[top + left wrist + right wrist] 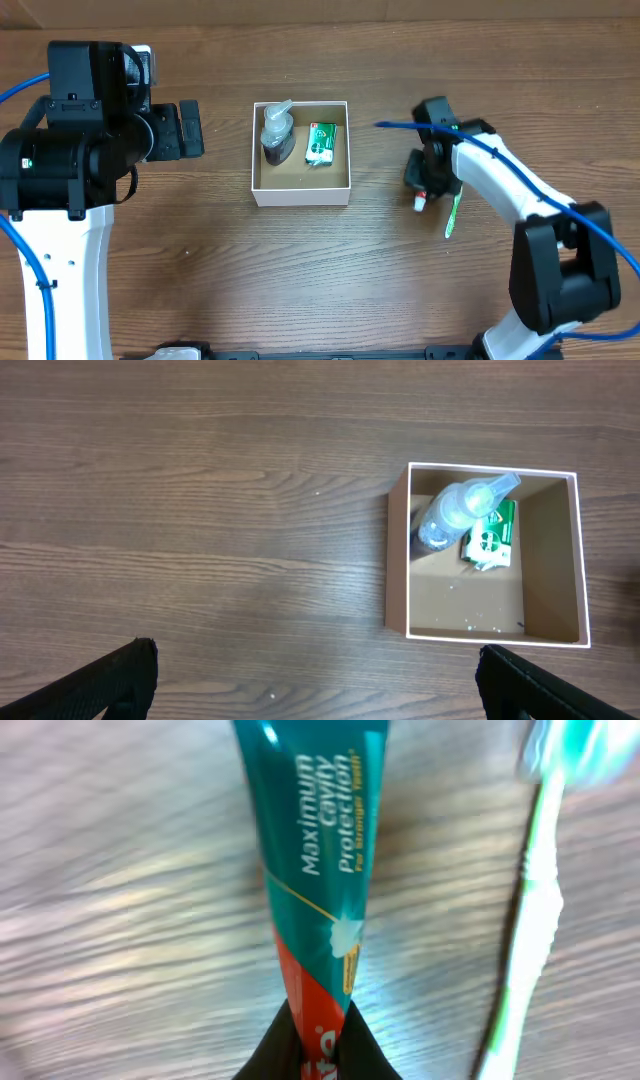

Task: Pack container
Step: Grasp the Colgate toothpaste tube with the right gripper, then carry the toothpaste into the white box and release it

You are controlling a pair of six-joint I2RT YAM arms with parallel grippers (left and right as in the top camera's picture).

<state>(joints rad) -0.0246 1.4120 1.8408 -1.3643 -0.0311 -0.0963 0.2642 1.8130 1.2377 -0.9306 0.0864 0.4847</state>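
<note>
The container [300, 194] is a square white-walled box with a brown inside, at the table's middle; it also shows in the left wrist view [400, 560]. Inside lie a clear pump bottle [276, 131] and a green packet [320, 143]. My right gripper [318, 1038] is shut on a teal and red toothpaste tube [315, 850], right of the container; in the overhead view the gripper [430, 180] covers most of the tube. A green and white toothbrush [452, 215] lies on the table just beside it. My left gripper [320, 685] is open and empty, left of the container.
The wooden table [200, 260] carries nothing else. The left arm's body [70, 150] stands at the left, the right arm's base [560, 270] at the lower right. A blue cable [500, 160] runs along the right arm.
</note>
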